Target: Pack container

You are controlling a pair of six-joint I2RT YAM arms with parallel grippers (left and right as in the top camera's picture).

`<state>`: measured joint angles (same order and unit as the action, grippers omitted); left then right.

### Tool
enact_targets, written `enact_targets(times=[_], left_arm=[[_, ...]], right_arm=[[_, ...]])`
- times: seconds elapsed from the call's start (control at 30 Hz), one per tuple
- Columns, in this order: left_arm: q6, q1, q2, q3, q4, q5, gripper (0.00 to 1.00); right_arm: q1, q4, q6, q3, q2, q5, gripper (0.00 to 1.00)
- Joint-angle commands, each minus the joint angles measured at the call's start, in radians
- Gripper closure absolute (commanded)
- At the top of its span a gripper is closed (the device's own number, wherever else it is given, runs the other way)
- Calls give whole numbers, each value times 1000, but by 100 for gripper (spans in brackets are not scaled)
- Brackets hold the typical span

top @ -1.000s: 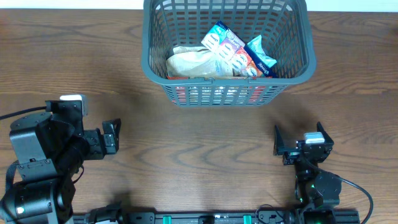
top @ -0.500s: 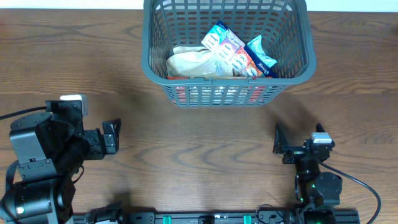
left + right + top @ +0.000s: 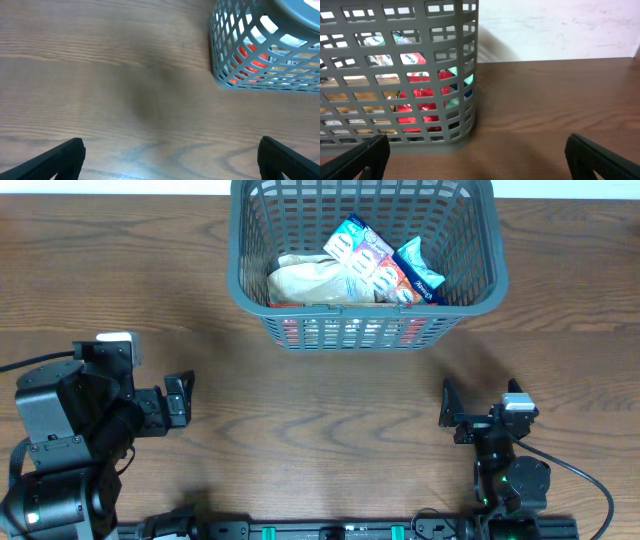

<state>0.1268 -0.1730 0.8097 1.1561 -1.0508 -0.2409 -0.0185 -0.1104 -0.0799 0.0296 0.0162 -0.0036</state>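
The grey lattice container [image 3: 240, 275] stands at the back middle of the wooden table, with several snack packets [image 3: 355, 268] inside. It also shows in the left wrist view [image 3: 220, 75] and the right wrist view [image 3: 470, 75], with red packets visible through the slots. My left gripper [image 3: 180, 400] is open and empty, high at the front left, well apart from the container. My right gripper [image 3: 450, 418] is open and empty at the front right, facing the container's near side.
The table's far edge meets a white wall [image 3: 555, 30] behind the container. Bare wood [image 3: 320, 410] lies between the two grippers and in front of the container.
The right arm has barely moved since a second ago. The left arm, container and packets have not moved.
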Motion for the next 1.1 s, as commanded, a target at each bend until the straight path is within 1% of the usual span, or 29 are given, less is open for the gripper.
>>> enact_targets(times=[0.0,0.03,0.13,0.67,0.77,0.87,0.97,1.07], left_arm=[[-12,1,0,3,-2,-13,1],[-13,1,0,3,-2,-13,0],[-13,1,0,3,-2,-13,2],[-12,2,-17,3,-2,-13,1],[18,31,-80,3,-11,44,1],[18,97,-180,-16,-16,50,1],[18,172,-319,-68,-3,50,1],[18,204,-458,-150,34,51,1]], right_arm=[[6,3,-16,-9,-11,3,1],[6,3,-16,-9,-11,3,1],[6,3,-16,-9,-11,3,1],[6,3,-16,-9,-11,3,1],[6,3,-16,-9,-11,3,1],[6,3,-16,-9,-11,3,1],[6,3,-16,-9,-11,3,1],[6,3,-16,-9,-11,3,1]])
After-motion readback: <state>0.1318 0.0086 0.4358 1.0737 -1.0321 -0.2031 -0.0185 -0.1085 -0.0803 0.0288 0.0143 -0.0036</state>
